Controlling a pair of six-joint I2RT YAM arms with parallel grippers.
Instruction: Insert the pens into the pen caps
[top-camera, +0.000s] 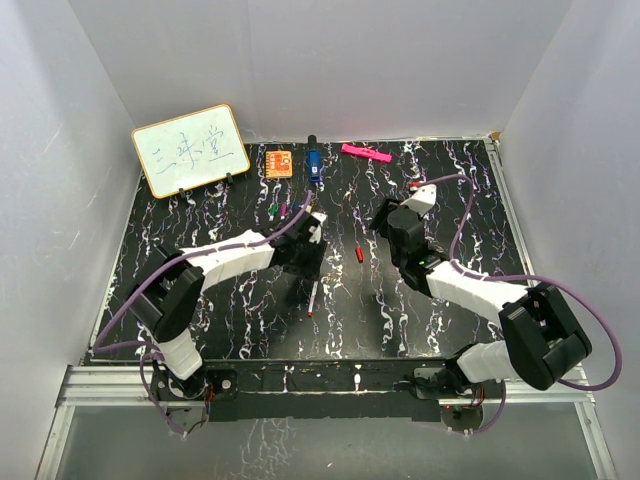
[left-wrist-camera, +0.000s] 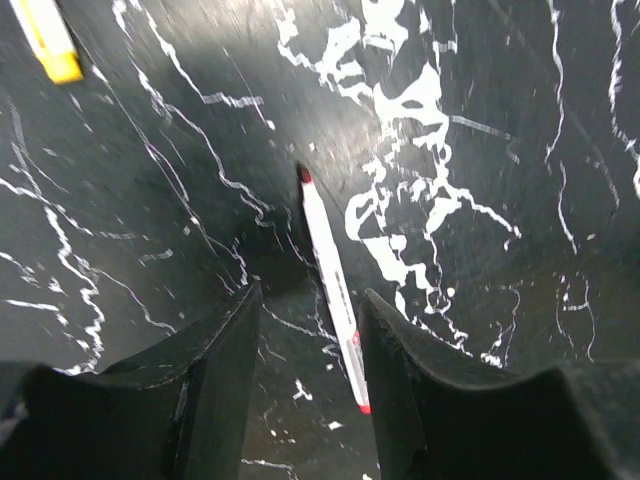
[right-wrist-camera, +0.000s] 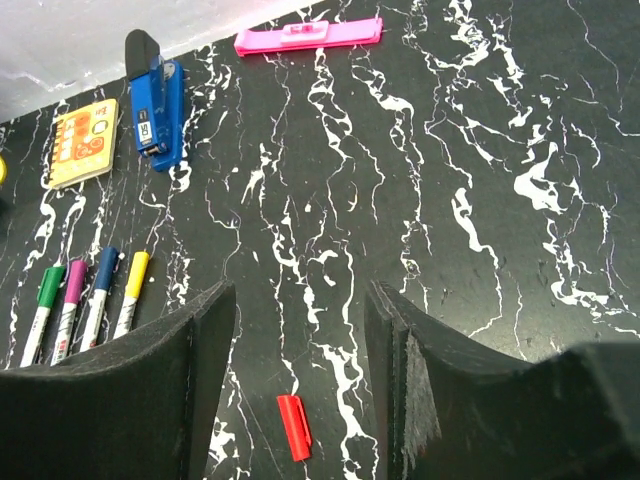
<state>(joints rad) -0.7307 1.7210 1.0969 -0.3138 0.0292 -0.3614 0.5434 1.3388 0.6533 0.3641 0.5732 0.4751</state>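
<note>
A white-barrelled pen with a red tip (left-wrist-camera: 333, 290) lies uncapped on the black marbled table, between the jaws of my open left gripper (left-wrist-camera: 310, 293) and close to its right finger. In the top view this pen (top-camera: 313, 297) lies just in front of the left gripper (top-camera: 305, 262). A red cap (right-wrist-camera: 294, 427) lies on the table below and between the jaws of my open, empty right gripper (right-wrist-camera: 300, 290). The top view shows the cap (top-camera: 359, 253) left of the right gripper (top-camera: 383, 222). Several capped pens, green (right-wrist-camera: 45, 300), purple (right-wrist-camera: 70, 298), blue (right-wrist-camera: 100, 292) and yellow (right-wrist-camera: 131, 288), lie side by side.
At the back stand a blue stapler (right-wrist-camera: 155, 100), an orange square (right-wrist-camera: 85, 140) and a pink bar (right-wrist-camera: 310, 37). A small whiteboard (top-camera: 190, 150) leans at the back left. White walls close in the table on three sides.
</note>
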